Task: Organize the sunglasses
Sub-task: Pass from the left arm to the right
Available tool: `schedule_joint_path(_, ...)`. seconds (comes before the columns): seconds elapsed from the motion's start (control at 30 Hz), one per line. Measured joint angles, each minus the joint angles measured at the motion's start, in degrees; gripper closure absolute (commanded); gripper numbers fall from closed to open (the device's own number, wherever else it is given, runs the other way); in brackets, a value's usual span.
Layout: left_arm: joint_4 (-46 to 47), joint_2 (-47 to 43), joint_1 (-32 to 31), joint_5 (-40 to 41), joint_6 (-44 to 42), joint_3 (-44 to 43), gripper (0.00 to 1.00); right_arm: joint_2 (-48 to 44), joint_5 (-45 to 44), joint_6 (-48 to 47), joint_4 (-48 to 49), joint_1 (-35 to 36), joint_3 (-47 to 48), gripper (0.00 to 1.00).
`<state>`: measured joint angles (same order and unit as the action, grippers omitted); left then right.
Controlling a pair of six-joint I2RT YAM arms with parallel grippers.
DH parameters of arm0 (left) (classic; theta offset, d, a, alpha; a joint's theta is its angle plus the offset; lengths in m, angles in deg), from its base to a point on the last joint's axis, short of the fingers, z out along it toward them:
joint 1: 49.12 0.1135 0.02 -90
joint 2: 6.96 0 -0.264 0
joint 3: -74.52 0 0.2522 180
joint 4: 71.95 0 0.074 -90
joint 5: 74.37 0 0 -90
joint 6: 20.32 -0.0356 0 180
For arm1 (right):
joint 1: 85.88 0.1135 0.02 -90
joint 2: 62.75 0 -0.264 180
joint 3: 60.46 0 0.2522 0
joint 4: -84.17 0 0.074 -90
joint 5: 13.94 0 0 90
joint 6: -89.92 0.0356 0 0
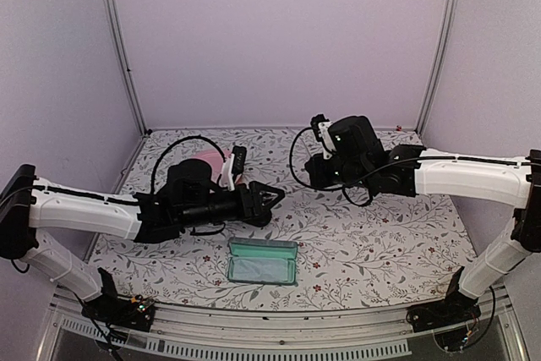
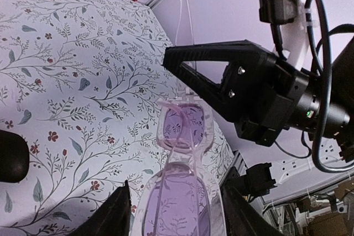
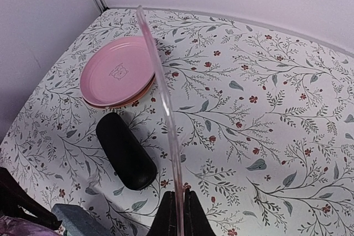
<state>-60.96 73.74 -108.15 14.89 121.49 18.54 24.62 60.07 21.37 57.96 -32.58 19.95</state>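
Right gripper (image 3: 178, 205) is pinching the end of one temple arm (image 3: 163, 98) of the pale translucent sunglasses (image 2: 178, 131), jaws shut thin on it; the arm is running straight out beyond its fingers.

Left gripper (image 2: 174, 192) is straddling the front frame with its fingers partway apart. One lens is lying between them, the other just past the fingertips, toward the right gripper. Rim contact: cannot tell, slivers of gap are showing.

The pair is hanging in the air between both hands. An open rectangular case (image 1: 263, 261) is lying below the left gripper on its near side, and a black oval case (image 3: 126, 158) is lying beside the pink plates.

Step, as judged: securing the frame for folding. The left should be landing lightly on the rims, not the lenses. The right should be yielding only once that hold is firm, then swinging the temple about its hinge, never bending it.
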Motion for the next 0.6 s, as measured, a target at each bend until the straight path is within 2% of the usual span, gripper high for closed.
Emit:
schedule_joint_path(0.13, 0.4, 0.0, 0.2, -0.3, 0.3, 0.0, 0.53, 0.0, 0.0, 0.0, 0.7, 0.0, -0.5, 1.0)
schedule_joint_path(0.27, 0.7, 0.0, 0.4, -0.6, 0.2, 0.0, 0.62, 0.0, 0.0, 0.0, 1.2, 0.0, -0.9, 0.96)
schedule_joint_path(0.37, 0.7, 0.0, 0.6, -0.7, 0.2, 0.0, 0.68, 0.0, 0.3, 0.0, 1.6, 0.0, -1.1, 0.88)
schedule_joint_path(0.47, 0.7, 0.0, 0.9, -1.0, -0.4, 0.0, 0.71, -0.1, 1.2, -0.1, 2.0, 0.0, -1.4, 0.82)
schedule_joint_path(0.6, 0.4, 0.0, 1.1, -1.0, -2.3, 0.0, 0.74, -1.0, 2.8, -0.5, 2.3, 0.0, -2.3, 0.68)
